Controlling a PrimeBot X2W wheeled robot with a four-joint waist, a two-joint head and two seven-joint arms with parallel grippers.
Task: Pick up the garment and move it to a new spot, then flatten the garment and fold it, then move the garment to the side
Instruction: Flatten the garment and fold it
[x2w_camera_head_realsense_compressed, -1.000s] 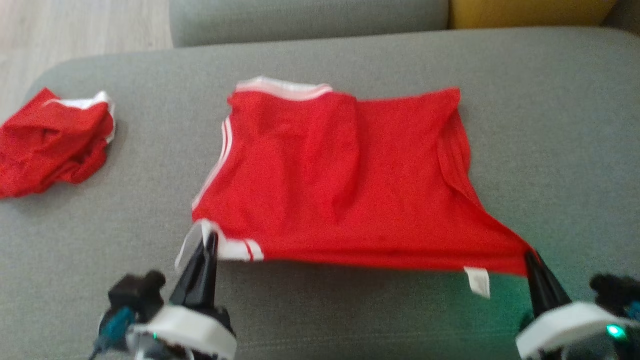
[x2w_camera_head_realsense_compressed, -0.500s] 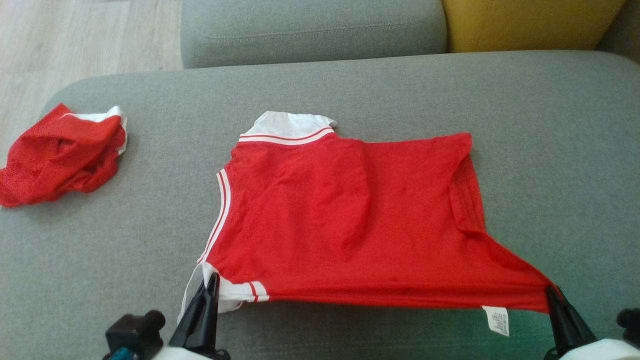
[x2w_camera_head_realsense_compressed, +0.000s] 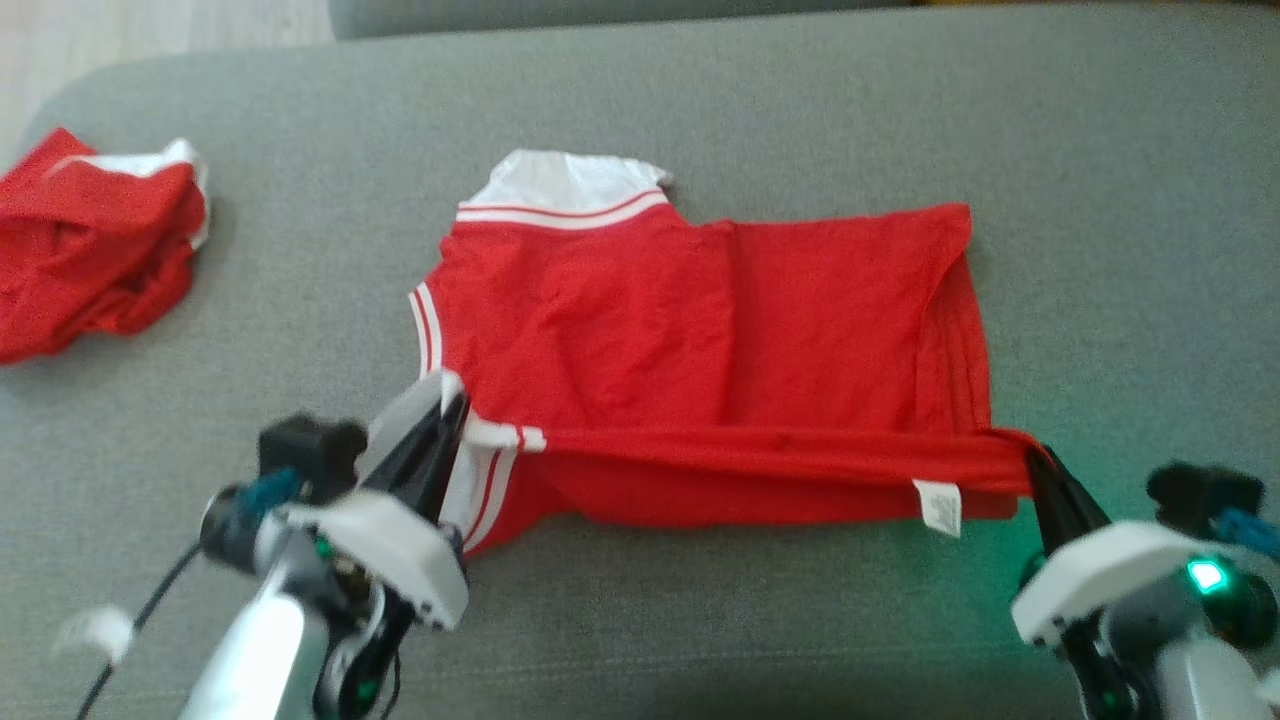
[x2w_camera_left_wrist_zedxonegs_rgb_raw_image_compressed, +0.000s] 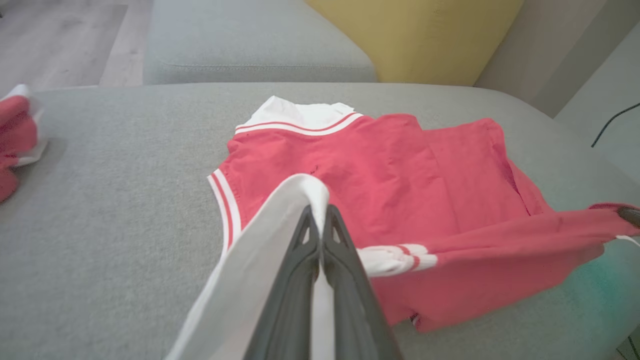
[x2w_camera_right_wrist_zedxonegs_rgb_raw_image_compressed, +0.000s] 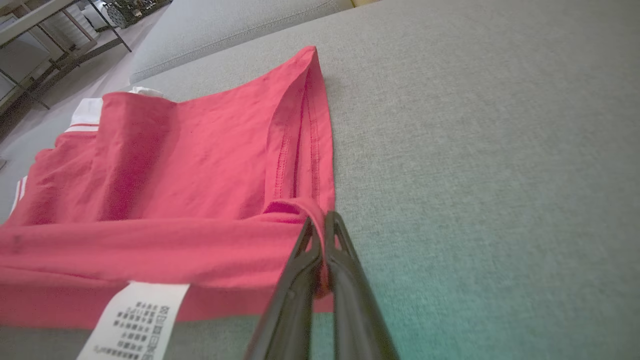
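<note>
The garment (x2w_camera_head_realsense_compressed: 700, 330) is a red shirt with white striped trim, spread on the grey sofa cushion (x2w_camera_head_realsense_compressed: 1100, 200). Its near edge is lifted off the cushion and stretched between both grippers. My left gripper (x2w_camera_head_realsense_compressed: 447, 405) is shut on the white-trimmed corner at the near left; in the left wrist view that gripper (x2w_camera_left_wrist_zedxonegs_rgb_raw_image_compressed: 320, 212) pinches the white sleeve cloth (x2w_camera_left_wrist_zedxonegs_rgb_raw_image_compressed: 260, 260). My right gripper (x2w_camera_head_realsense_compressed: 1035, 462) is shut on the red hem corner at the near right, seen up close (x2w_camera_right_wrist_zedxonegs_rgb_raw_image_compressed: 320, 222). A white care label (x2w_camera_head_realsense_compressed: 938, 505) hangs from the lifted edge, and the garment (x2w_camera_right_wrist_zedxonegs_rgb_raw_image_compressed: 190, 165) lies beyond.
A second crumpled red and white garment (x2w_camera_head_realsense_compressed: 90, 250) lies at the far left of the cushion. A grey back cushion (x2w_camera_left_wrist_zedxonegs_rgb_raw_image_compressed: 250, 45) and a yellow cushion (x2w_camera_left_wrist_zedxonegs_rgb_raw_image_compressed: 415, 35) stand behind. Wooden floor (x2w_camera_left_wrist_zedxonegs_rgb_raw_image_compressed: 60, 40) lies beyond the left end. Bare cushion surrounds the shirt.
Both grippers have carried the near edge toward the far side, so it now overhangs the shirt's body. The head camera has also tilted between frames.
</note>
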